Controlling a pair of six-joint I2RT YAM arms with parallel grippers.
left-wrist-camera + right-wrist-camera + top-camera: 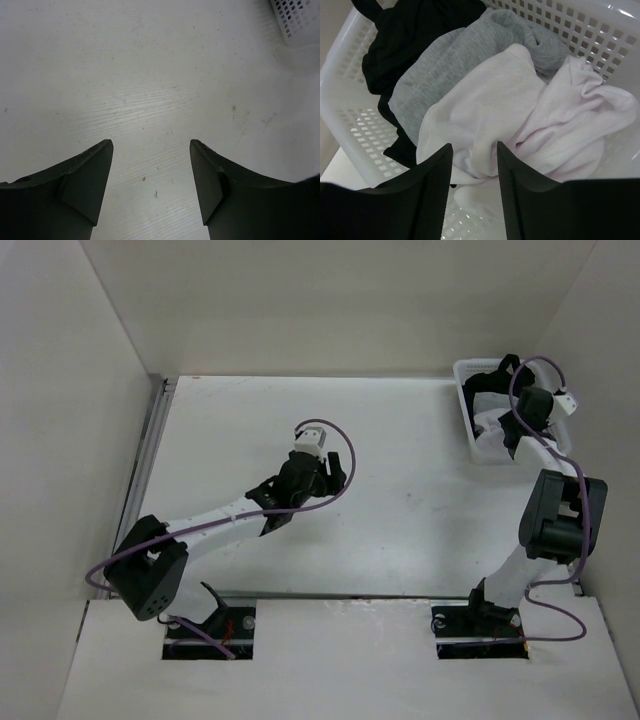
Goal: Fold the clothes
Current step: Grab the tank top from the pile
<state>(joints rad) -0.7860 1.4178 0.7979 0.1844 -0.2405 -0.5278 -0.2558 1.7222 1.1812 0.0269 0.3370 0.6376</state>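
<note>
The clothes, a crumpled white garment (500, 100), lie in the white mesh basket (350, 110) on top of other clothing. My right gripper (474, 146) hangs just over the garment, open. A raised fold of the white cloth stands between its two black fingers, which are not pressed onto it. From above, the right gripper (503, 426) is down inside the basket (464, 400) at the table's far right. My left gripper (151, 142) is open over bare white table with nothing between its fingers. In the overhead view the left gripper (338, 476) sits near the table's middle.
A grey garment (445, 65) and a black garment (405, 35) share the basket beside the white one. The basket's corner (297, 20) shows at the upper right of the left wrist view. White walls enclose the table (400, 520) on the left, back and right.
</note>
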